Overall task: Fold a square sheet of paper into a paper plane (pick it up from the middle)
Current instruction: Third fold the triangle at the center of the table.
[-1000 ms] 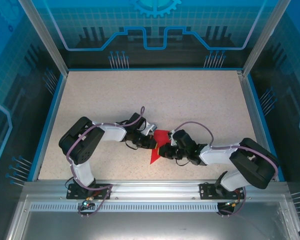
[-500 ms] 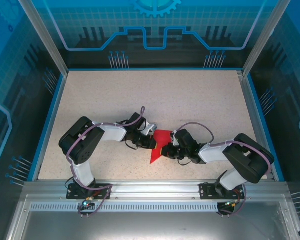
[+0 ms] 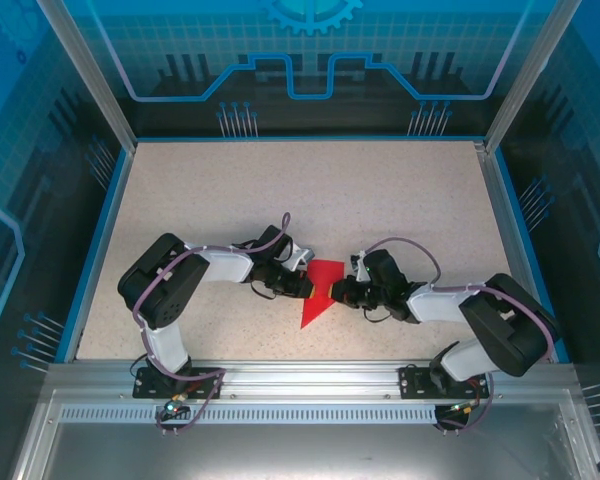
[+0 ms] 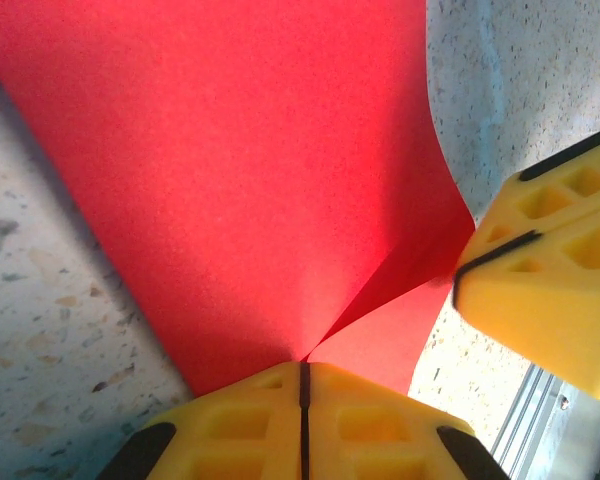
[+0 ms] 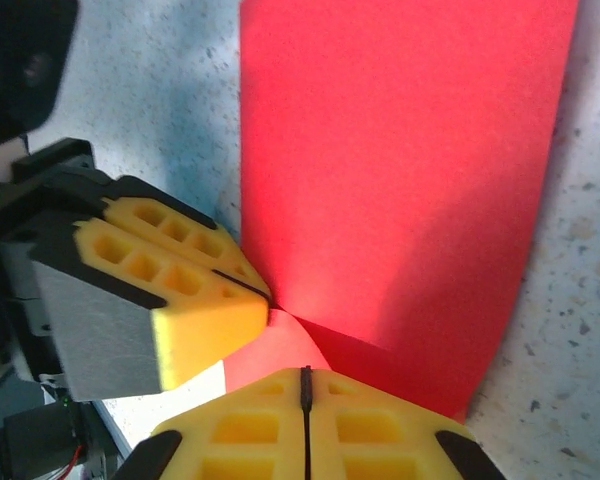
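Two robot arms are facing each other low over the speckled surface (image 3: 400, 200), the left one pinching the red paper sheet (image 3: 321, 285) that is sitting between them. The sheet, already folded to a pointed shape, is lying between the middle of the surface and its near edge, its sharp tip aiming at that edge and slightly toward the near left corner. The left pincer (image 4: 302, 372) is clamping the sheet's left side with its yellow pads (image 4: 380, 430) pressed together, a crease fanning out from the pinch. The right pincer (image 5: 305, 378) is sliding over the sheet toward the opposite side, its pads closed but not holding the paper. In the wrist views the two pincers are sitting just beside each other, and the paper is casting a shadow on the surface beneath it
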